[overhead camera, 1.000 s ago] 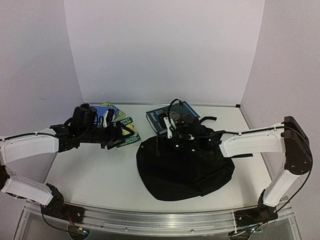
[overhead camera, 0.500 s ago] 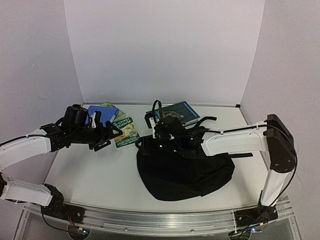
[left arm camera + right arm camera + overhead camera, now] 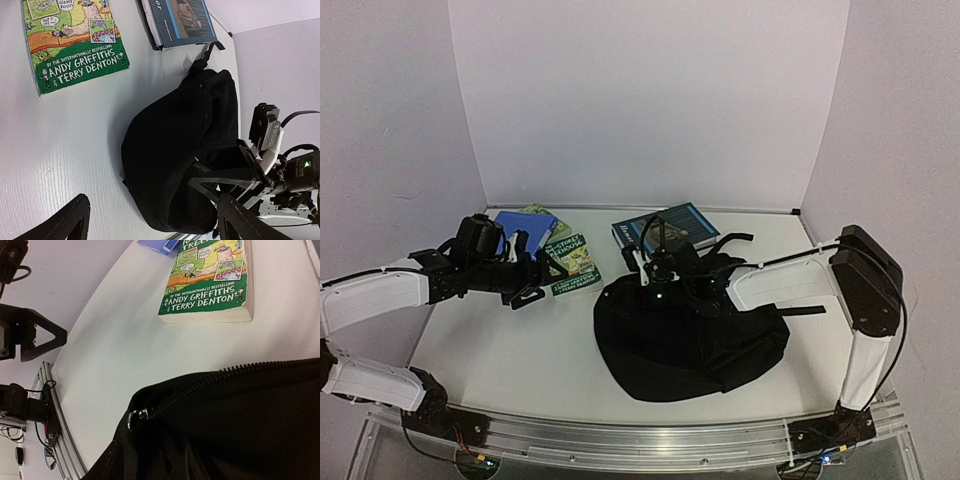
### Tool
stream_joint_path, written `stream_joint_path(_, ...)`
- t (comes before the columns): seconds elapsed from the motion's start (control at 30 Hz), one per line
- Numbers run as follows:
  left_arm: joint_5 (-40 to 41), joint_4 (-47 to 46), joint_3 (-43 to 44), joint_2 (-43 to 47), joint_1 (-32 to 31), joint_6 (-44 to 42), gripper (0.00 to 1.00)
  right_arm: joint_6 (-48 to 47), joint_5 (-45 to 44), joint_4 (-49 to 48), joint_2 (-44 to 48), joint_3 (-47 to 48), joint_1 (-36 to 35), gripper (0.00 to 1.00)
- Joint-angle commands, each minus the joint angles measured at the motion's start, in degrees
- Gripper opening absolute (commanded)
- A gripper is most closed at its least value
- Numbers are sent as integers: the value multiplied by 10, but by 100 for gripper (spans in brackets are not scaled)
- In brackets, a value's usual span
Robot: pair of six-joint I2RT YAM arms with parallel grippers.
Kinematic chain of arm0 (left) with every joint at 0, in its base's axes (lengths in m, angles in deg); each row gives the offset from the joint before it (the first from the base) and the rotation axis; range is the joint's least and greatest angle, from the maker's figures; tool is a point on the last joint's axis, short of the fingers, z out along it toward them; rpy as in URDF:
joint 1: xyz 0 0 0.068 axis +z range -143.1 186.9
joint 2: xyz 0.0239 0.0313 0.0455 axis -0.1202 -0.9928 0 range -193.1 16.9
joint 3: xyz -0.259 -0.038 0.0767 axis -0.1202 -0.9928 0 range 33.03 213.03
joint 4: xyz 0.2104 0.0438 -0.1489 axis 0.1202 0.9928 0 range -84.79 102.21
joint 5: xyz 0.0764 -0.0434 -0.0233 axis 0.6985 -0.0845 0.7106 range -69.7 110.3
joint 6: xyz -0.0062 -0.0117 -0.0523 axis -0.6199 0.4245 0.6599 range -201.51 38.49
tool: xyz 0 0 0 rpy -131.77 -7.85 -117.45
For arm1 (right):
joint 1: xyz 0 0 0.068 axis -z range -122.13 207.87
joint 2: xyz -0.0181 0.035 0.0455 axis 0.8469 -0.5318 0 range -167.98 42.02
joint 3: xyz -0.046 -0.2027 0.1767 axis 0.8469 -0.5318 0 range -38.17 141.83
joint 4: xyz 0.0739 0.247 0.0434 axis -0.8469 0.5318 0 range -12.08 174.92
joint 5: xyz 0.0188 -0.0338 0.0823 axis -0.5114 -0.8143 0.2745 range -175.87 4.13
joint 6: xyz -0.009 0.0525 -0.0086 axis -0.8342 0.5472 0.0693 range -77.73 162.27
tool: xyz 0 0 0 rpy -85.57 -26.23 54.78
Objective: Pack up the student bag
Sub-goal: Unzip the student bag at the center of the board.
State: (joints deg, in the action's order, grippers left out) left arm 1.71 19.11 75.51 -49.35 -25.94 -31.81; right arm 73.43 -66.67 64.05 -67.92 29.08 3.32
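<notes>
The student bag (image 3: 690,335) is a large black fabric backpack lying in the middle of the table; it also shows in the left wrist view (image 3: 175,145). My right gripper (image 3: 654,279) sits at its top-left rim. In the right wrist view my right gripper (image 3: 152,462) is open at the bag's fabric (image 3: 240,410) just below the zipper slider (image 3: 135,417); its dark fingers are hard to tell from the cloth. My left gripper (image 3: 533,283) is open and empty, low over the table just left of the green paperback (image 3: 570,263). Its fingers (image 3: 65,225) spread wide.
A dark blue book (image 3: 665,228) lies behind the bag. A blue item (image 3: 525,226) and another green book lie at the back left. The green paperback also shows in both wrist views (image 3: 70,40) (image 3: 210,285). Walls close the back and sides.
My left gripper has drawn back left off the green paperback, which stays put. My right gripper swung left along the bag's rim, then settled lower onto it.
</notes>
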Motion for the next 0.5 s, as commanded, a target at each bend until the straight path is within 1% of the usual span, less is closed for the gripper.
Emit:
stream_joint_path(0.0,-16,-27,1,-11,1,7,88,7,70,-62,-8,1,19,42)
stream_joint_path(0.17,-21,-27,5,-21,2,7,88,-5,116,-64,-29,16,20,36)
stream_joint_path(0.27,-23,-27,8,-24,1,7,88,-8,111,-63,-34,11,20,33)
stream_joint_path(0.47,-23,-25,13,-29,1,6,88,-8,101,-64,-31,-10,23,31)
